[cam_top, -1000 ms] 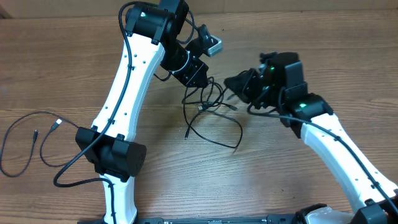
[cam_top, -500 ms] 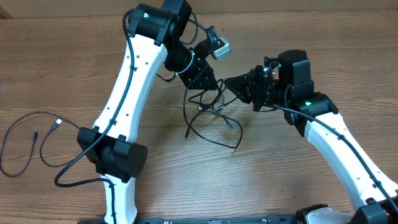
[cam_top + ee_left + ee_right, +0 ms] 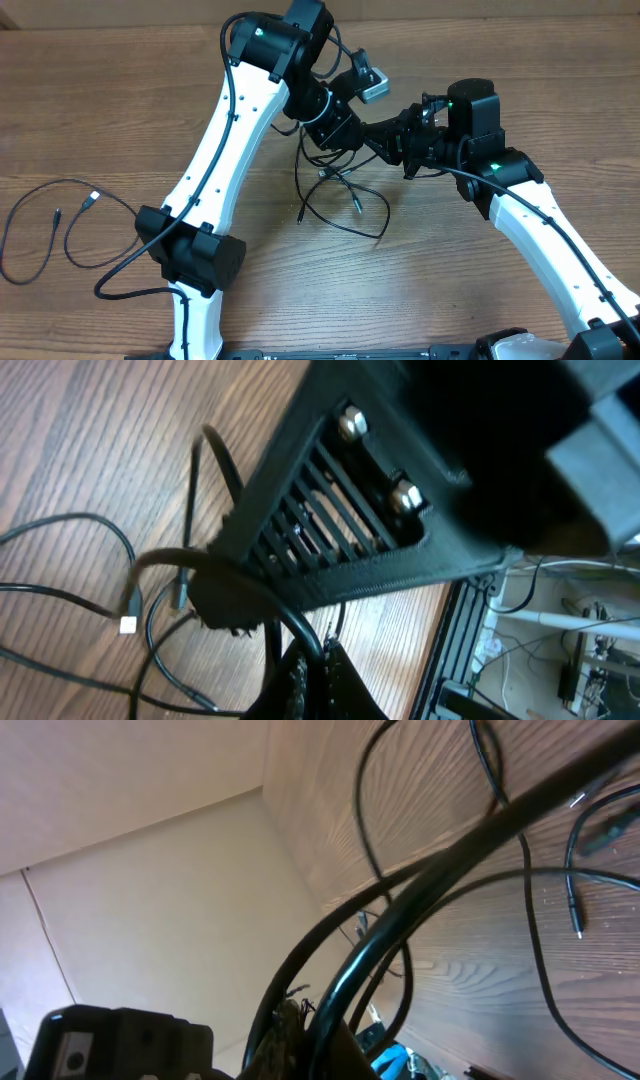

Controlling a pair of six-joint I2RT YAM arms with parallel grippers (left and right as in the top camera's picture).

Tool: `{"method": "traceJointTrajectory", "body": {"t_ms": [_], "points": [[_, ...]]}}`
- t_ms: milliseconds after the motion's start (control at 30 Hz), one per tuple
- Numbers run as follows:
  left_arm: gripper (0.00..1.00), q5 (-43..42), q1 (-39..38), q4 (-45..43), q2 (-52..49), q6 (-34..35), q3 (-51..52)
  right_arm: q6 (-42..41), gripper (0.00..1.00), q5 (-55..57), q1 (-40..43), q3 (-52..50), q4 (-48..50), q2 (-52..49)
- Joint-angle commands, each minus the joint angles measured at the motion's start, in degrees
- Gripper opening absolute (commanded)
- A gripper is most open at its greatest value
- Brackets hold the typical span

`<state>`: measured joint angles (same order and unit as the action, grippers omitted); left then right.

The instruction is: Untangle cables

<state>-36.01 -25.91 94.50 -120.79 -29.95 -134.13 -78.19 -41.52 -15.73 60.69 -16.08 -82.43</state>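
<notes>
Black cables (image 3: 340,200) are trailing onto the table (image 3: 100,120) just beneath my left pincer (image 3: 350,135) and right pincer (image 3: 388,142) — both are pinching strands, jaws closed, tips nearly meeting.

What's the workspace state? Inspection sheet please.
Surface: wooden table, bare wood.
Job's things: tangled cables looped mid-table, partly lifted; separate cable lies loose far left.
Clutter: nothing seen.
Grippers: left gripper shut on the tangled cables; right gripper shut on them too, tips close together.
Cables: thick arm cable loops by left arm base.
Surroundings: beige wall; metal rail and wiring beyond table edge.
</notes>
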Motion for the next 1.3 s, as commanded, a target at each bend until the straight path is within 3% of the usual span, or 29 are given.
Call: {"method": "traceJointTrajectory", "body": {"t_ms": [0,200,433,767,1000,1033,1267], "points": [[0.05,2.75,-0.48,1.29,-0.52,0.85,0.17,-1.33,0.04,1.57,0.07,0.57,0.57,1.36],[0.05,7.72,-0.35,1.25,-0.52,2.93,0.17,-1.31,0.04,2.1,0.07,0.55,-2.99,1.36],[0.05,8.17,-0.37,1.27,-0.52,-1.46,0.17,-1.29,0.04,1.97,0.07,0.55,-4.0,1.36],[0.05,6.23,-0.55,1.7,-0.52,-4.57,0.17,-1.31,0.15,1.95,0.04,0.55,-3.96,1.36],[0.04,6.03,-0.52,1.68,-0.52,-4.81,0.17,-0.98,0.29,1.81,0.04,0.5,-4.0,1.36],[0.04,6.51,-0.52,1.68,-0.52,-4.79,0.17,0.74,0.36,2.43,0.04,0.5,-4.7,1.36],[0.05,6.88,-0.44,1.51,-0.7,-4.74,0.72,5.64,0.57,10.38,0.04,0.5,-18.43,1.36]]}}
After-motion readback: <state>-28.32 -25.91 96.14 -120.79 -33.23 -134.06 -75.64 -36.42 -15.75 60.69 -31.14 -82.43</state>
